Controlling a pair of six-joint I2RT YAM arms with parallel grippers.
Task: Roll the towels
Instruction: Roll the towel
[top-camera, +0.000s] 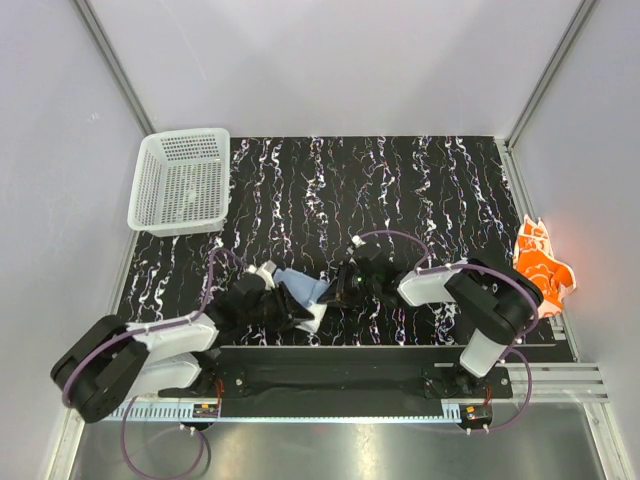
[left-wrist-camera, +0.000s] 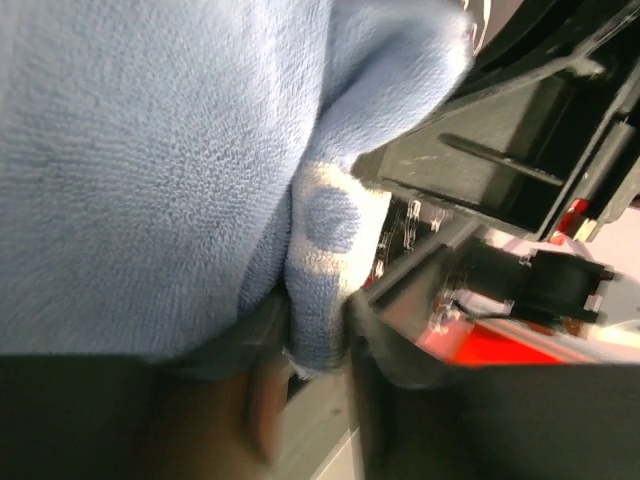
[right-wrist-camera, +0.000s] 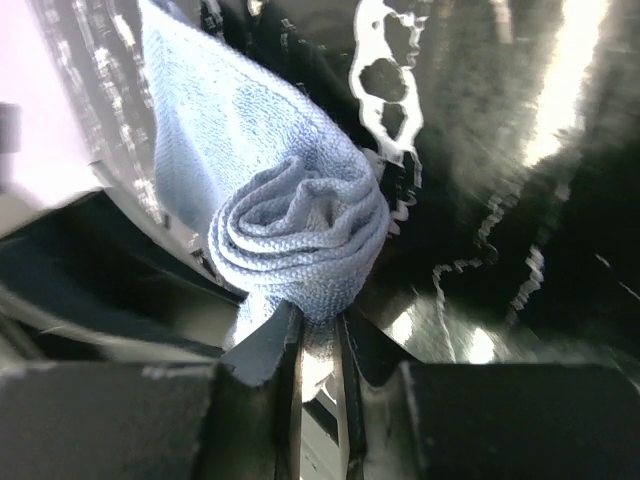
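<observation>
The light blue towel (top-camera: 300, 290) lies near the front middle of the black marbled mat, partly rolled between both grippers. My left gripper (top-camera: 292, 312) is partly open around one end of it; the cloth (left-wrist-camera: 180, 160) fills the left wrist view and is between the fingers (left-wrist-camera: 375, 350). My right gripper (top-camera: 337, 290) is shut on the other end, where the towel shows as a tight spiral roll (right-wrist-camera: 300, 240). The orange flowered towel (top-camera: 543, 262) lies crumpled at the mat's right edge, apart from both grippers.
A white perforated basket (top-camera: 182, 182) stands at the back left corner of the mat (top-camera: 400, 190). White walls with metal frame posts enclose the table. The arm bases sit on a rail (top-camera: 330, 380) along the near edge.
</observation>
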